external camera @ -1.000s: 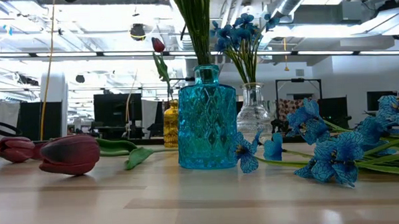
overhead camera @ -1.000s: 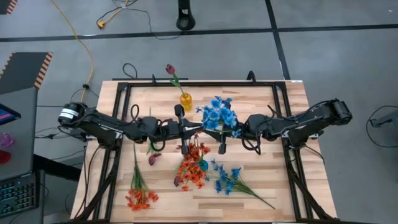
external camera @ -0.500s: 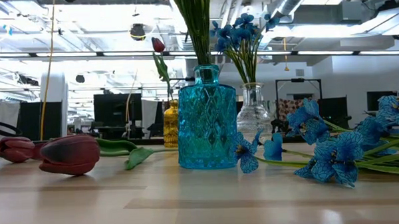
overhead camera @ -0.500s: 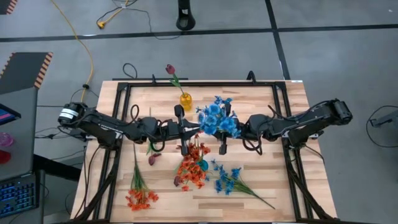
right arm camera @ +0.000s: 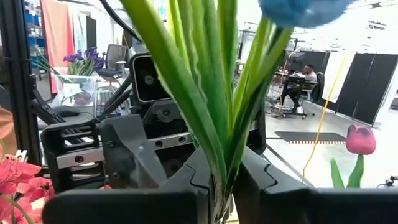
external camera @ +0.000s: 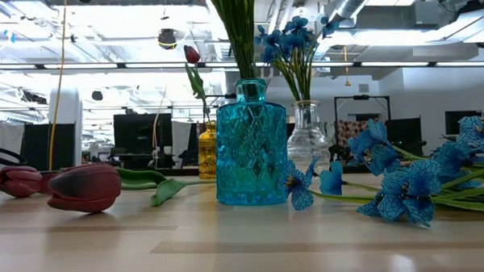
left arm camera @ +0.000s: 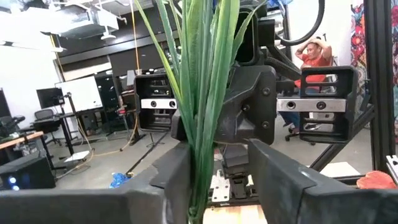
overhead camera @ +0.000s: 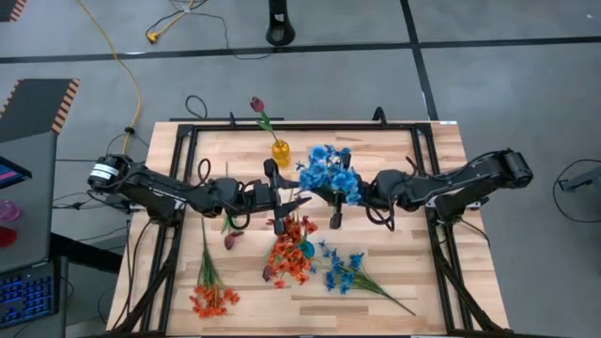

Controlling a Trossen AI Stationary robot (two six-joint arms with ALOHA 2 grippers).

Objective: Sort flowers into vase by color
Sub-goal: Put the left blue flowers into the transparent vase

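- The left fingers (left arm camera: 155, 186), at mid-desk, stand apart. A sheaf of long thin green stems (left arm camera: 202, 93) rises between them, brushing one finger with a gap to the other.
- Those stems belong to the bright blue blossom cluster; an orange-red one stands in the faceted teal glass vase (external camera: 251, 145) directly under the left fingers.
- The right fingers (right arm camera: 180, 186) face the left ones from just across. They are clamped on the green stems of the bright blue blossom cluster (overhead camera: 329, 175), and the stems fill the slot between them.
- In the low view another blue cluster stands in a clear glass vase (external camera: 307, 134), behind and just beside the teal one.
- Beyond both pairs of fingers, towards the far edge of the pale wooden desk (overhead camera: 423, 150), a small yellow glass vase (overhead camera: 280, 152) holds one dark maroon tulip bud (overhead camera: 256, 103).
- On the near side of the left fingers, dark maroon tulip-like buds (external camera: 82, 187) lie flat on the desk. A loose orange-red spray (overhead camera: 213, 297) lies farther towards the near edge.
- On the near side of the right fingers lies a loose blue spray (overhead camera: 343, 270), its stem pointing to the desk's near right corner.
- A seated person in a red top (left arm camera: 313, 56) shows in the room behind.
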